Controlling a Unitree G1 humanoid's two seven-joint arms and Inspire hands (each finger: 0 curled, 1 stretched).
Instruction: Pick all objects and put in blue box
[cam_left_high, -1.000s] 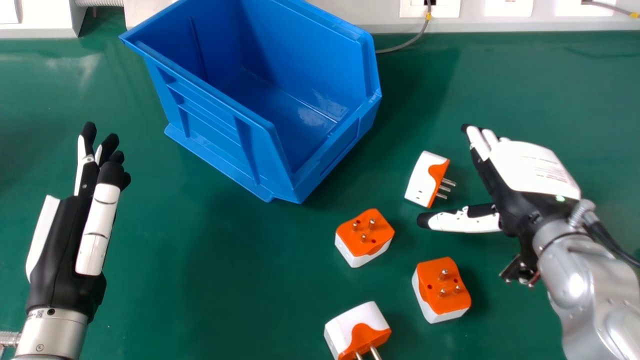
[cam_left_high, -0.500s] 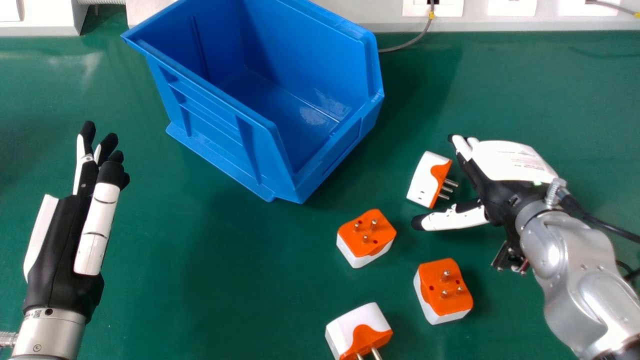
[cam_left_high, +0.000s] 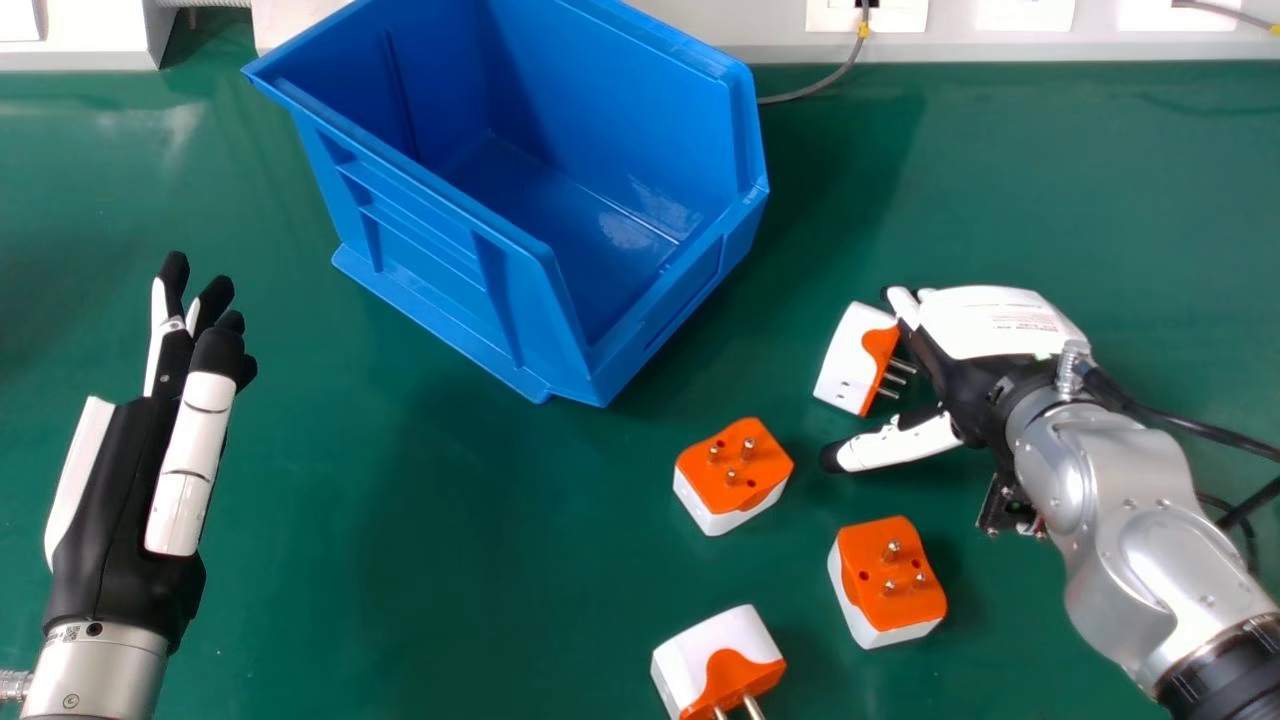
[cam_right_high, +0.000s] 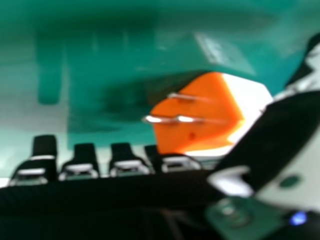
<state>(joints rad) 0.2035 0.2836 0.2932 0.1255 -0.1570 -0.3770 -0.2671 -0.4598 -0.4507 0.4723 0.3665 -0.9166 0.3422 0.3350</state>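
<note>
Four orange-and-white plastic plug adapters, one nearest the right hand (cam_left_high: 965, 370), lie outside the open blue plastic box (cam_left_high: 430, 250), between its four and five o'clock; boxing all four is left, so the task looks barely begun. The right hand is open and holds nothing, at the nearest adapter's (cam_left_high: 850, 355) three o'clock. The left hand (cam_left_high: 125, 480) is relaxed at the box's eight o'clock. Print on the right hand's white back plate (cam_left_high: 1000, 325) is too small to read.
</note>
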